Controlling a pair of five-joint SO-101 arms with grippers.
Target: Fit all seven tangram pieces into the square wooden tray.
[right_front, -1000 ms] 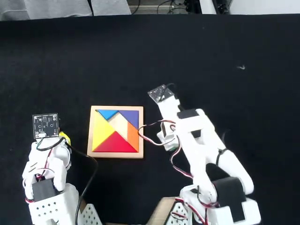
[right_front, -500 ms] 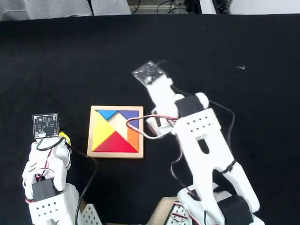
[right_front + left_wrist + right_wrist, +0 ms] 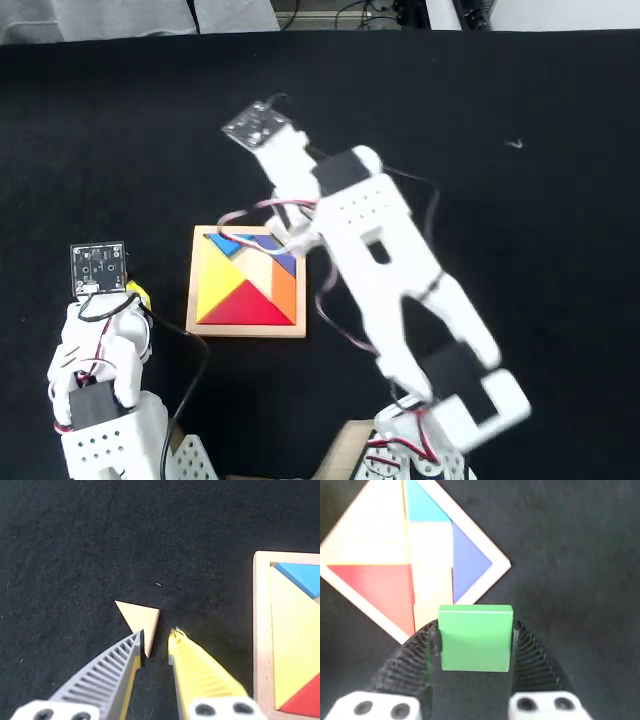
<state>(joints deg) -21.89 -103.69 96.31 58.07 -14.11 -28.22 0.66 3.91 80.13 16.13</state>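
On the black cloth-covered table (image 3: 520, 250) rests the square wooden tray (image 3: 245, 331).

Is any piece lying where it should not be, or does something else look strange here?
Yes. A pale triangle lies on the black cloth outside the tray, its tip between the open jaws of the left gripper. The green square is clamped in the right gripper, not in the tray.

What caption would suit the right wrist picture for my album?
The right arm's fingers clamp a green square piece near the wooden tray.
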